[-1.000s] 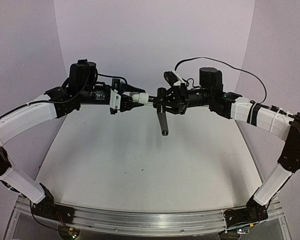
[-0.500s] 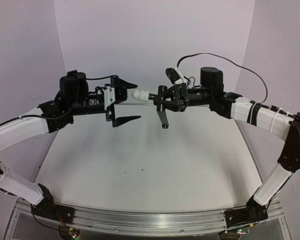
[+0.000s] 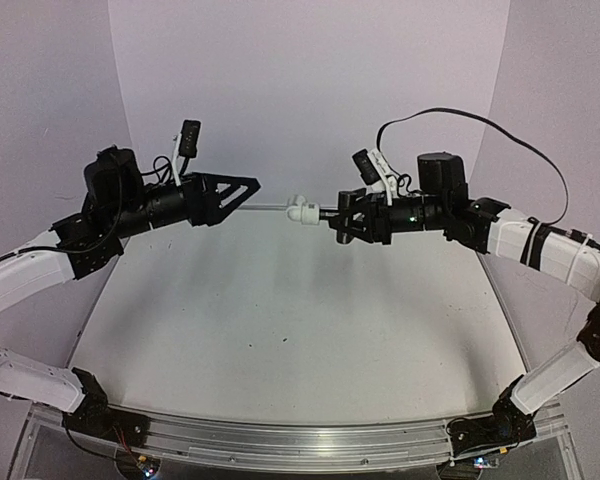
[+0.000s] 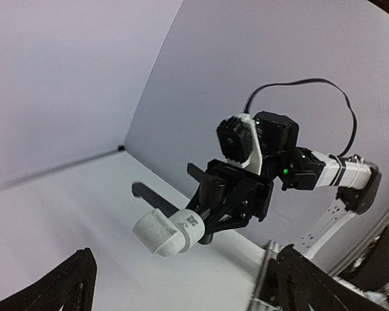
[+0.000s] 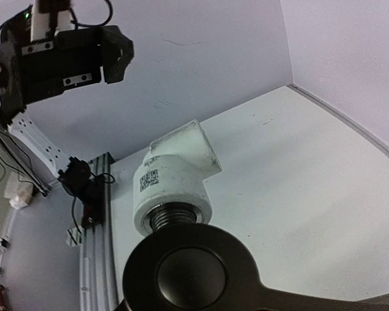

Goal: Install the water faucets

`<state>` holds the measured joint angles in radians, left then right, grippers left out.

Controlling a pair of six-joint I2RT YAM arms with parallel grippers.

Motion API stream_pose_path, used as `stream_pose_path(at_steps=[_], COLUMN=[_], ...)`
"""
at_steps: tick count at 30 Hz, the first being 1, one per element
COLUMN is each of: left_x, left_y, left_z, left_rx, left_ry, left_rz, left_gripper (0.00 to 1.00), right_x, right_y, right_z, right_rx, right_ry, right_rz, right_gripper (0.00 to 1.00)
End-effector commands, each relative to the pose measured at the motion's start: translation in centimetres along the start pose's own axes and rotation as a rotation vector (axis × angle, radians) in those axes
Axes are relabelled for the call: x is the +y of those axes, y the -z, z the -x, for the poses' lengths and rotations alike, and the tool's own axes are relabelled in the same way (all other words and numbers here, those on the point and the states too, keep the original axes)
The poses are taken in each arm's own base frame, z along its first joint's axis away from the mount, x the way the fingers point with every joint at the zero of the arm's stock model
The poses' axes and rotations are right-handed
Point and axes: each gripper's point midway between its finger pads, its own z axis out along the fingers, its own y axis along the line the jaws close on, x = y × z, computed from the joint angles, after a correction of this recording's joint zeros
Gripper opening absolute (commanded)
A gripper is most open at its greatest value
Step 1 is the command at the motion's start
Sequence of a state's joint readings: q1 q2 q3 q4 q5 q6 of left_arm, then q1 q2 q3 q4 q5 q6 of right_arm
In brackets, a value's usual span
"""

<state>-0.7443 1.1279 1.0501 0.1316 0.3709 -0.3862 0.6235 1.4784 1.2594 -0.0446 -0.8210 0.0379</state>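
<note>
1. The right tool (image 3: pixel 340 215) is closed on the black spout (image 5: pixel 185 272) and holds it in the air, well above the surface (image 3: pixel 280 340).
2. The white fitting (image 3: pixel 302 209) sits on the spout's end just ahead of the right tool's fingertips. It points toward the left tool (image 3: pixel 242 192).
3. The left tool is open with its jaws spread wide and grips nothing. It stands across from the right tool, and a clear gap lies between it and the fitting.
4. In the left wrist view, the fitting lies ahead of the left tool, between its two spread fingers (image 4: pixel 68 285), and touches neither.
5. In the right wrist view, a metal thread (image 5: pixel 175 219) shows between the fitting's round collar and the spout's round black body.
6. A small printed code label (image 5: pixel 149 180) is on that collar, and the fitting's blocky end is on the far side from the right tool.
7. Both tools hang at about the same height and face each other.
</note>
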Motion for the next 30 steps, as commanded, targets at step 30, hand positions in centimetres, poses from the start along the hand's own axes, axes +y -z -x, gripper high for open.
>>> stream_pose_path(at_steps=[30], left_x=[-2.2], left_y=[-9.9], left_z=[-9.2], left_rx=[0.374], left_ry=[0.516], left_rz=[-0.505], left_gripper=[0.61], right_x=[3.0], right_y=[2.3], right_z=[0.6], right_rx=[-0.093], right_ry=[0.382], right_rz=[-0.073], right_gripper=[0.00])
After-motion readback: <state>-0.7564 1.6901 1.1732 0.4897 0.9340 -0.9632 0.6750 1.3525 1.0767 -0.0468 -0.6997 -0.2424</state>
